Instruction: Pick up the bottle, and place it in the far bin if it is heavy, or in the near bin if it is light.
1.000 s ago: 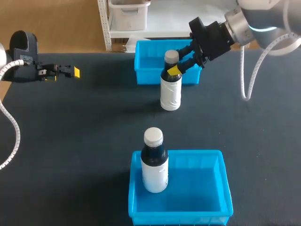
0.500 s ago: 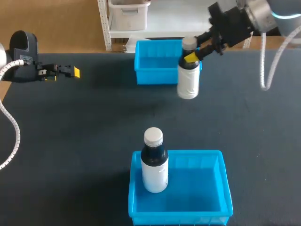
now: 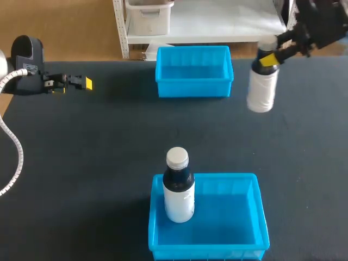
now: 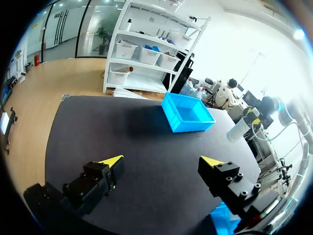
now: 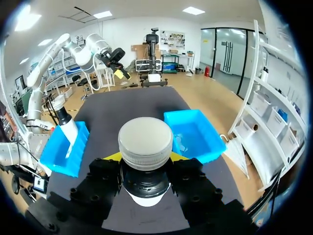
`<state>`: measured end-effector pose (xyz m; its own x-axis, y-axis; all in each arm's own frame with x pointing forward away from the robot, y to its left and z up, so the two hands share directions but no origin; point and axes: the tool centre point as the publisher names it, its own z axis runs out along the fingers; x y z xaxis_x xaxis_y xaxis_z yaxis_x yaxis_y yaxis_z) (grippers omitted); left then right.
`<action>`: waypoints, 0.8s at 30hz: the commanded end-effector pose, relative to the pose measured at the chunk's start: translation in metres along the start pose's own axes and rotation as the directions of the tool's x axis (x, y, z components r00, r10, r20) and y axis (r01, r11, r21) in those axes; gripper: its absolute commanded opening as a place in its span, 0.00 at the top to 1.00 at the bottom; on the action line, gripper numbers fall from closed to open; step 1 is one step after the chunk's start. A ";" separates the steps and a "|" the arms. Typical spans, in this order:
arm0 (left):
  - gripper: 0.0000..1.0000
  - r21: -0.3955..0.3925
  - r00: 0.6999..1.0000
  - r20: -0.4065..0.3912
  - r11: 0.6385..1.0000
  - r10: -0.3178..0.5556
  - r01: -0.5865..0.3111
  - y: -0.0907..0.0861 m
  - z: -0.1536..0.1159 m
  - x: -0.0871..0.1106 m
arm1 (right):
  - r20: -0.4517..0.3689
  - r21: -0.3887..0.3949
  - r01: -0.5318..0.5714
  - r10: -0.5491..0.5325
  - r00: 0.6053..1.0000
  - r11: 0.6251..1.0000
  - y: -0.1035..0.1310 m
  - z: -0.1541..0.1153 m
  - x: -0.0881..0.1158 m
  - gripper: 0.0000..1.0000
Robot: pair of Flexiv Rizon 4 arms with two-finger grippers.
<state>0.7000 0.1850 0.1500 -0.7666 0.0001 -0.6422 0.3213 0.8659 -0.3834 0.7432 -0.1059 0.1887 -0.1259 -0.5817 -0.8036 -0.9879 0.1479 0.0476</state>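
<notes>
From the head view, the bottle (image 3: 260, 87) has risen off the table (image 3: 109, 141) and swung to the right. A second ago it stood just in front of the far bin (image 3: 194, 87); now it hangs in the air to the right of that bin. The right gripper (image 3: 270, 56) is clenched around its neck just under the cap. The near bin (image 3: 228, 244) holds a second bottle (image 3: 178, 190), unmoved. The left gripper (image 3: 87, 83) has stayed at the far left.

In the left wrist view, the left gripper's fingers stand spread with nothing between them, and the lifted bottle shows to the right of the far bin.

In the right wrist view, the cap sits gripped between the yellow tips, with both bins ahead.

The pick-up looks done. The bottle is over neither bin, so its placing is not yet settled.
</notes>
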 end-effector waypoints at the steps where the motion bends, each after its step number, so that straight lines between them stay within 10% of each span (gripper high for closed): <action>1: 0.00 0.000 1.000 0.000 1.000 0.000 0.000 0.000 0.000 0.000 | 0.001 0.137 0.000 0.000 1.000 0.991 0.033 -0.044 0.001 1.00; 14: 0.00 0.000 1.000 0.000 1.000 0.000 0.000 0.000 0.000 0.000 | -0.002 0.149 0.053 -0.053 0.999 0.987 0.095 -0.094 -0.032 1.00; 24: 0.00 0.000 1.000 0.000 1.000 0.000 0.000 0.000 0.000 0.000 | 0.007 -0.005 0.180 -0.180 0.984 0.984 0.160 -0.073 -0.056 1.00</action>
<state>0.7000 0.1850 0.1500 -0.7666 0.0001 -0.6421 0.3212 0.8659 -0.3834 0.6065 -0.1178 0.2856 0.0507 -0.5832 -0.8108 -0.9987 -0.0291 -0.0415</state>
